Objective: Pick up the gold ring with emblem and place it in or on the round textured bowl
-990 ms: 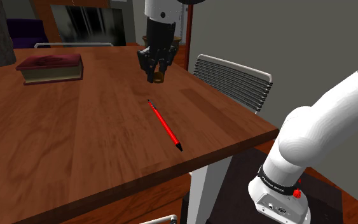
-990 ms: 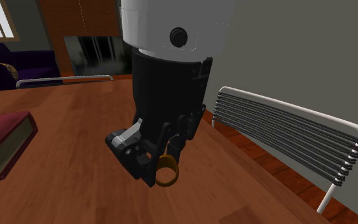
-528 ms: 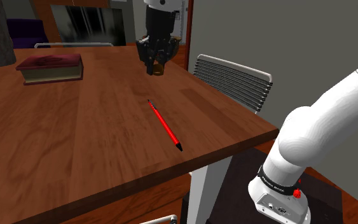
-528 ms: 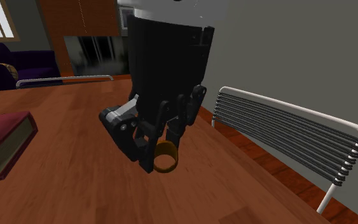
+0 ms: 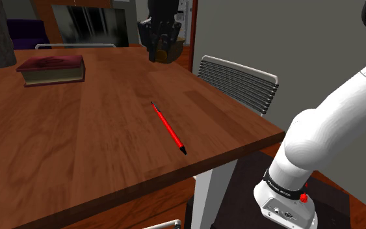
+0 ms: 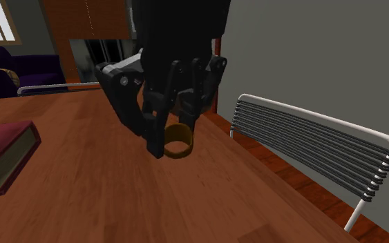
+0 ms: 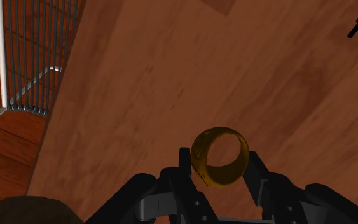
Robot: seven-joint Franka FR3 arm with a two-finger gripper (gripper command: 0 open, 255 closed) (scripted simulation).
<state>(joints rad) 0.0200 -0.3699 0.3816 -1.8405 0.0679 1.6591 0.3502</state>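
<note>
Book (image 5: 51, 67) lay at the shoulder view's left, unmoved. Gripper (image 5: 164, 56) had climbed higher over the table (image 5: 77, 143) than a second before, fingers clamped on the gold ring (image 6: 177, 143), which hung well clear of the wood. Lift looked done; the carry to the bowl remained. Red pen (image 5: 169, 127) and chair (image 5: 240, 78), further right, were unchanged.

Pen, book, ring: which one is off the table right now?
The gold ring, clasped in the gripper above the table; the red pen and the dark red book lie on it.
</note>
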